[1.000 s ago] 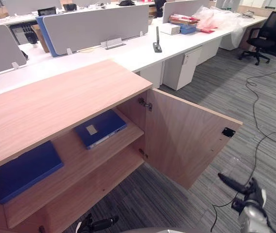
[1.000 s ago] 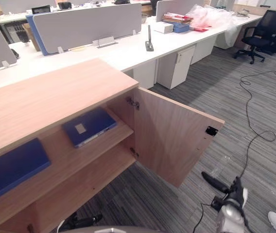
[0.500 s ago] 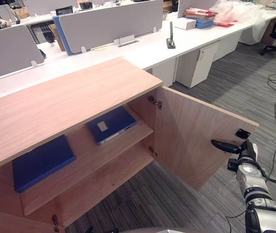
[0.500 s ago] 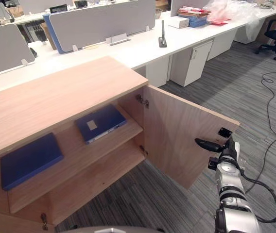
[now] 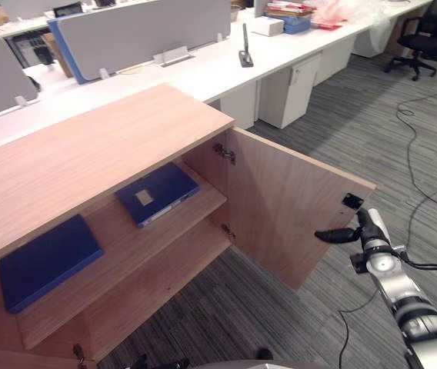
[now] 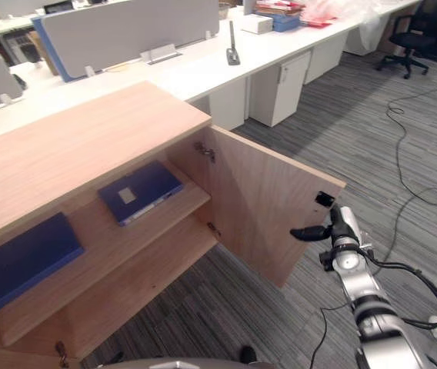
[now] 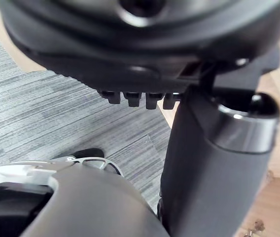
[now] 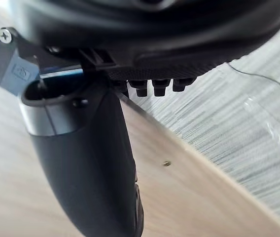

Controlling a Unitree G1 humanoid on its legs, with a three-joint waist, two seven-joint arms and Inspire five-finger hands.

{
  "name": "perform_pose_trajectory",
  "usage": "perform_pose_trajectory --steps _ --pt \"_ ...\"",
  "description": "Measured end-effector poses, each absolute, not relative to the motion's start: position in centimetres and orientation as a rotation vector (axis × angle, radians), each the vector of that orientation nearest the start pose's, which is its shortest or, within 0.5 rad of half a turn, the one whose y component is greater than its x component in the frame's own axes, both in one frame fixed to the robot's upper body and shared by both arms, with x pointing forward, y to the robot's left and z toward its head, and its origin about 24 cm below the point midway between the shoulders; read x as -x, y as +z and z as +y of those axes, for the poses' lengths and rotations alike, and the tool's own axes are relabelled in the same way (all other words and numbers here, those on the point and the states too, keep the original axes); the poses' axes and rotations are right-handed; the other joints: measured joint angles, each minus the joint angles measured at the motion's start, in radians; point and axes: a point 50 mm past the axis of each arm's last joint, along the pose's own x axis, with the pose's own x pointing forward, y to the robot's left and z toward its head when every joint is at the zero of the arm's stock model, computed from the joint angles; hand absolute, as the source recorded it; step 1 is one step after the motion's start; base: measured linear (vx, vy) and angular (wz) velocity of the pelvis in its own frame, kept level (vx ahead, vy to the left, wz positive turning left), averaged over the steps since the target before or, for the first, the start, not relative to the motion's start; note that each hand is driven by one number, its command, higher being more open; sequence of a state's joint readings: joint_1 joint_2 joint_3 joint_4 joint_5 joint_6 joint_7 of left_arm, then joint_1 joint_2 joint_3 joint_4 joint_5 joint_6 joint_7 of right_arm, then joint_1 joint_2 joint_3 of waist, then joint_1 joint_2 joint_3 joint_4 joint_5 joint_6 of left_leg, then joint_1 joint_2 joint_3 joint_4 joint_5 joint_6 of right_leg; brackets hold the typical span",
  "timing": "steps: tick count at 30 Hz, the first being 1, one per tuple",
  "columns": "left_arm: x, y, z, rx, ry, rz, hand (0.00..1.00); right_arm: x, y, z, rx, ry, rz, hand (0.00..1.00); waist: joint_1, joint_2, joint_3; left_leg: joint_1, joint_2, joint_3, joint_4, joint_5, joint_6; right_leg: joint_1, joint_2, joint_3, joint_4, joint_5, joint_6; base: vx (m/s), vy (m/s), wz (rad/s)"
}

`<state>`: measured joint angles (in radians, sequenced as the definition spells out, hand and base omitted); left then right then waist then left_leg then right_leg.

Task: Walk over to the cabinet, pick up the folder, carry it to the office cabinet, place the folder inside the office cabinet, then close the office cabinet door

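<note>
The right hand (image 5: 340,234) is open and holds nothing: a straight dark digit points at the inner face of the door (image 5: 280,204), close to its free edge and just below the black catch (image 5: 351,201). Whether the tip touches the wood I cannot tell. In the right wrist view the thumb lies along the door face, with the door's edge running slantwise past it and carpet (image 5: 341,131) beyond. The door stands wide, swung out to the right on two hinges, roughly square to the cabinet (image 5: 88,150) front. To the right of the door's free edge and behind it the carpet lies open as far as the pedestal (image 5: 289,92) under the white desk (image 5: 203,73) and a chair (image 5: 426,34) in the far corner. The desk runs just behind the cabinet. The folder (image 5: 157,192) lies flat inside the cabinet on the upper shelf (image 5: 111,254), at its right end near the hinge side. It is dark blue with a small pale label (image 5: 145,198) on its cover, and it lies about square to the shelf, set back from the front lip. A second folder (image 5: 45,260), the same blue, lies flat at the shelf's left end, well apart from the first, with bare wood between them. The bottom board (image 5: 157,284) below is bare. The left hand (image 7: 214,163) hangs low over the carpet before the cabinet, relaxed and holding nothing.
</note>
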<state>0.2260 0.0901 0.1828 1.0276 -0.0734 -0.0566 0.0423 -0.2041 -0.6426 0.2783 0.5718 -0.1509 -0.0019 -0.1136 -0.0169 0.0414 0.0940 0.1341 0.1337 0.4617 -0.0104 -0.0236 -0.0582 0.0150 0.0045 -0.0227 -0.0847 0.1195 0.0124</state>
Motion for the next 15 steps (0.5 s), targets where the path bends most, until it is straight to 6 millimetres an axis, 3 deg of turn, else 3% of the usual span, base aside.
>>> perform_pose_trajectory --steps 1,3,5,7,9,11,12,15 --pt "-4.0 -16.5 21.6 0.043 0.356 1.170 1.00 -26.4 -0.1 -27.7 0.976 0.065 0.366 1.00 -0.006 -0.003 0.000 0.002 0.002 0.004 0.000 0.000 -0.002 -0.001 0.006 0.005 0.000 0.001 -0.002 0.04 -0.094 -0.38" --pt "-4.3 -16.4 22.1 0.011 0.341 1.175 1.00 -24.5 -1.7 -24.7 1.280 0.436 0.322 1.00 -0.019 -0.015 -0.006 0.015 0.026 0.024 0.002 0.001 -0.022 0.001 0.031 0.022 0.001 0.003 -0.004 0.01 -0.101 -0.31" --pt "-4.8 -16.4 22.3 -0.016 0.325 1.170 1.00 -22.5 -3.9 -21.6 1.351 0.713 0.314 1.00 -0.016 -0.027 -0.014 0.020 0.044 0.028 0.010 0.000 -0.034 0.006 0.048 0.027 0.001 0.002 -0.008 -0.02 -0.104 -0.15" --pt "-5.3 -16.3 22.3 -0.036 0.310 1.164 1.00 -20.4 -5.3 -18.0 1.310 0.954 0.272 1.00 -0.004 -0.030 -0.016 0.020 0.057 0.028 0.018 0.001 -0.043 0.006 0.061 0.029 0.000 0.000 -0.023 -0.05 -0.116 -0.04" --pt "-5.6 -16.4 22.1 -0.033 0.309 1.161 1.00 -17.7 -7.0 -13.0 1.185 1.166 0.228 1.00 0.016 -0.025 -0.012 0.018 0.070 0.028 0.019 0.006 -0.053 0.004 0.072 0.032 0.000 -0.002 -0.030 -0.05 -0.084 -0.02" --pt "-5.3 -16.5 22.0 -0.013 0.331 1.172 1.00 -16.2 -7.3 -9.7 1.093 1.250 0.169 1.00 0.023 -0.021 -0.010 0.017 0.076 0.028 0.019 0.008 -0.056 0.003 0.077 0.034 0.000 -0.001 -0.034 -0.02 -0.063 -0.03" --pt "-4.9 -16.6 21.9 -0.013 0.347 1.189 1.00 -15.2 -7.2 -7.1 1.019 1.303 0.110 1.00 0.030 -0.019 -0.008 0.017 0.078 0.028 0.019 0.008 -0.056 0.003 0.081 0.035 0.000 0.000 -0.039 -0.01 -0.050 -0.03" --pt "-5.1 -16.6 21.9 -0.001 0.375 1.182 1.00 -15.0 -6.8 -5.1 0.965 1.306 0.059 1.00 0.049 -0.022 -0.006 0.017 0.078 0.026 0.022 0.007 -0.055 0.005 0.080 0.035 0.000 0.002 -0.041 -0.02 -0.016 0.01"
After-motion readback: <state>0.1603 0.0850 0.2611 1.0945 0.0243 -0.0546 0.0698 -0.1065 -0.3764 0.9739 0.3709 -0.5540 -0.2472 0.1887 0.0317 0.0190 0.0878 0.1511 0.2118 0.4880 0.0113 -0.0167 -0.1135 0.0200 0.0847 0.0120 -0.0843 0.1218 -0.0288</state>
